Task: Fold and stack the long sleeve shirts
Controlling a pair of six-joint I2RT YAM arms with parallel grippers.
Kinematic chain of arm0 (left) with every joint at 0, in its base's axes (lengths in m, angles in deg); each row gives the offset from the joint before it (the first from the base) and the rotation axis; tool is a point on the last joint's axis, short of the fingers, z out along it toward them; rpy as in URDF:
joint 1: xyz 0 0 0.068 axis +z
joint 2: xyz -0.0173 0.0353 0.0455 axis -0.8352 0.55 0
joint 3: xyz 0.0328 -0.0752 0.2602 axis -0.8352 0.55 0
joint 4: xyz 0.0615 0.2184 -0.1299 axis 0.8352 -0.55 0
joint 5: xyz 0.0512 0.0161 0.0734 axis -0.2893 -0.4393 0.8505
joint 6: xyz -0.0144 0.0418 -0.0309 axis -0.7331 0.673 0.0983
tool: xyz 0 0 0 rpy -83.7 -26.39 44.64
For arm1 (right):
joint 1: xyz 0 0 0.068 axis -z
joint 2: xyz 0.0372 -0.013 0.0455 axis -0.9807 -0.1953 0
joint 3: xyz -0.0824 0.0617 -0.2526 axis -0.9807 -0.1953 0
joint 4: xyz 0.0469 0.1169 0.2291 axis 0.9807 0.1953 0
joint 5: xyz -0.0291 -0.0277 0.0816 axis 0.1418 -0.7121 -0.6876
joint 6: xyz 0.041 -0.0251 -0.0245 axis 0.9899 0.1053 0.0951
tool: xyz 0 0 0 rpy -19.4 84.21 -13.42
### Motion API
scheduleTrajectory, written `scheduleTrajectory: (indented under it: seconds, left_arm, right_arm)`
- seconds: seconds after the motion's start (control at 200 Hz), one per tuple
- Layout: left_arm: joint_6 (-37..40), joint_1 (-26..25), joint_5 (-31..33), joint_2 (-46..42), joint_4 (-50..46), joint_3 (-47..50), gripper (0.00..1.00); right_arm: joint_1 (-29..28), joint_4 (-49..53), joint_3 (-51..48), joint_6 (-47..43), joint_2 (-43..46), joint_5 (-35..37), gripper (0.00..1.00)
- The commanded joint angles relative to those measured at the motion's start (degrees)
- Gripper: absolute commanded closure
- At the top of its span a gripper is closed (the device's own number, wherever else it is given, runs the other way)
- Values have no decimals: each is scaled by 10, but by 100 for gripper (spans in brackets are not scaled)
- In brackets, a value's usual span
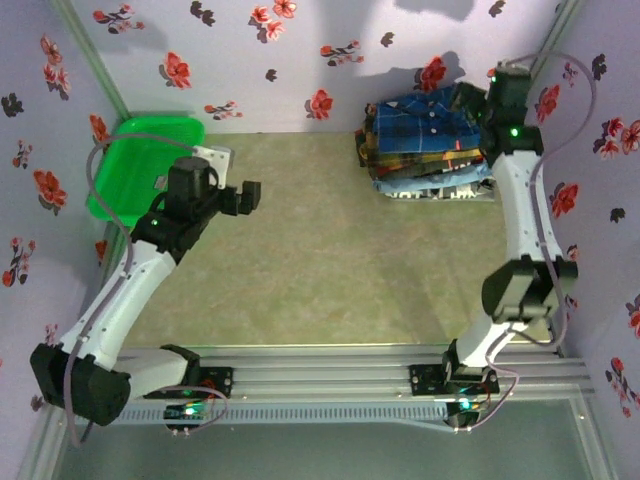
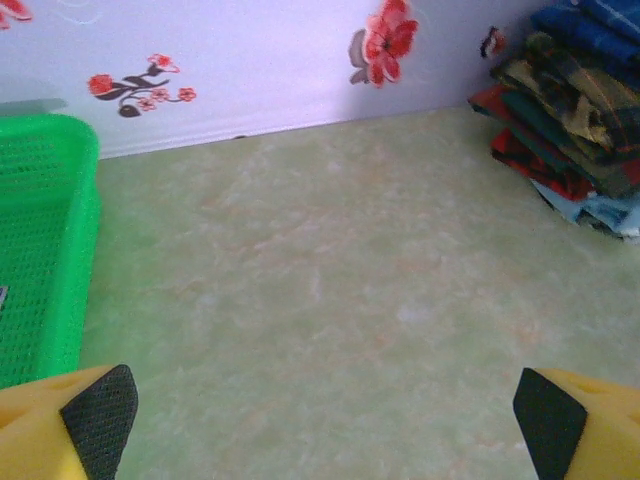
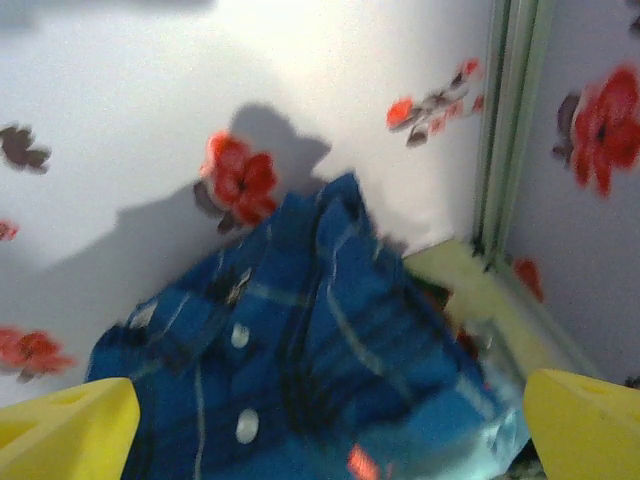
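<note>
Upper right of the overhead frame, tight in the back corner of the surface (image 1: 330,260): long sleeve shirts (image 1: 425,140), folded and piled in one stack, dark blue plaid shirt (image 1: 420,108) on top. Right edge of the left wrist frame: same stack seen side-on, blue plaid uppermost, mustard-and-dark plaid shirt (image 2: 565,100) under it, a red-toned layer lower down, light blue shirts (image 2: 605,212) at the bottom, resting on the surface.

Over the right end of the stack, near the corner post: right gripper (image 3: 330,430), opened wide, yellow fingers (image 3: 70,430) far apart at the lower corners of its wrist frame, nothing clamped between them. Below it, the blue plaid shirt with white buttons and thin pale lines, collar end toward the flowered back wall (image 3: 250,80). Cannot tell whether the fingers touch the cloth.

Left of centre in the overhead frame, just beside the green basket (image 1: 150,135): left gripper (image 1: 235,178), also spread fully, holding nothing, black pads (image 2: 100,415) at the bottom corners of its wrist frame with bare surface between. Well apart from the stack.
</note>
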Motion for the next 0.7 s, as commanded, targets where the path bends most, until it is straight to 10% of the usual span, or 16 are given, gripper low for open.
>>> scheduleTrajectory:
  seconds: [0.0, 0.36, 0.7]
  left_arm:
    - [-53, 38, 34, -41, 55, 66, 0]
    - [5, 142, 74, -103, 392, 390, 0]
    - [50, 181, 25, 53, 557, 424, 0]
  right_arm:
    - [-36, -30, -172, 46, 114, -22, 1]
    - [-139, -219, -687, 19, 373, 104, 1]
    - [-120, -543, -814, -99, 320, 231, 1]
